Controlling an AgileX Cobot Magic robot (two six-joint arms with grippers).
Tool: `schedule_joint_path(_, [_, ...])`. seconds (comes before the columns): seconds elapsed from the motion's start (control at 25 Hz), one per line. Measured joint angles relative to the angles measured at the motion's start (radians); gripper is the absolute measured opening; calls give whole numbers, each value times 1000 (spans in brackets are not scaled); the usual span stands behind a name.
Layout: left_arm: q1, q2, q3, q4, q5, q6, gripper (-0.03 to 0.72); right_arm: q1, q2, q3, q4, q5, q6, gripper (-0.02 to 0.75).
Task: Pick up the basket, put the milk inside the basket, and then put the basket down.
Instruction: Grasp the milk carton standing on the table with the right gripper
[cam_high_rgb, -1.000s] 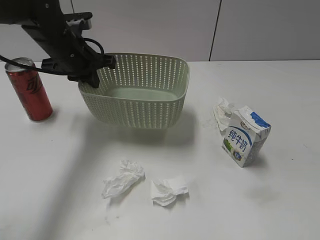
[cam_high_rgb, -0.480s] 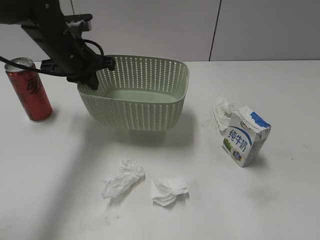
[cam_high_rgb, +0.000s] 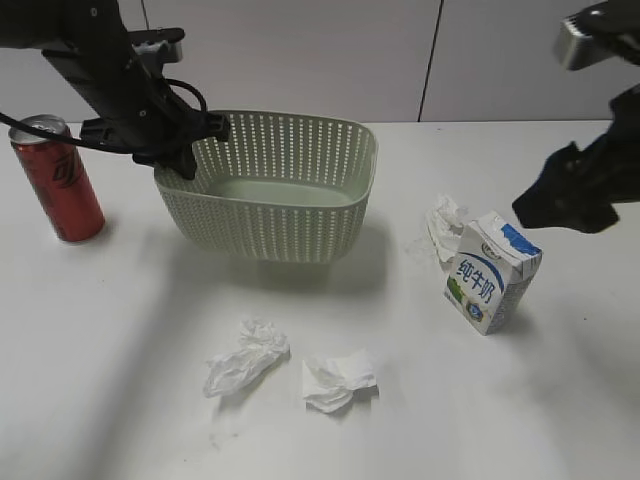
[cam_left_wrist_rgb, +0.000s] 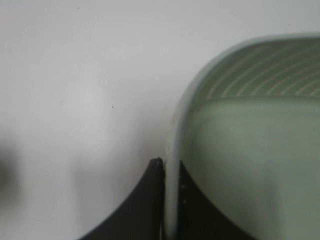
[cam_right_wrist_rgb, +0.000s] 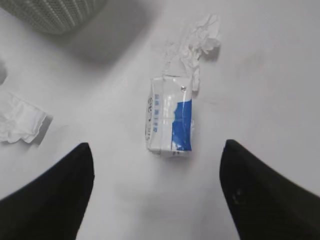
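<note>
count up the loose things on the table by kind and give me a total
Pale green perforated plastic basket: 1
Small white gable-top milk carton with blue top: 1
Red metal drink can: 1
Crumpled white tissues: 3 (near left, near middle, one behind the carton)
Total: 6

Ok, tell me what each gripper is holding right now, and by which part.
The left gripper is shut on the basket, pinching its left end wall at the rim. The right gripper is open above the milk, holding nothing.
</note>
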Motion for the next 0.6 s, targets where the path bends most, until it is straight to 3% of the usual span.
schedule_joint_path(0.2, [0,0,0,2,4,0,0,15,187,-90,-51,29,87,594])
schedule_joint_path(0.6, [0,0,0,2,6,0,0,15,417,-99,-102,27,139,594])
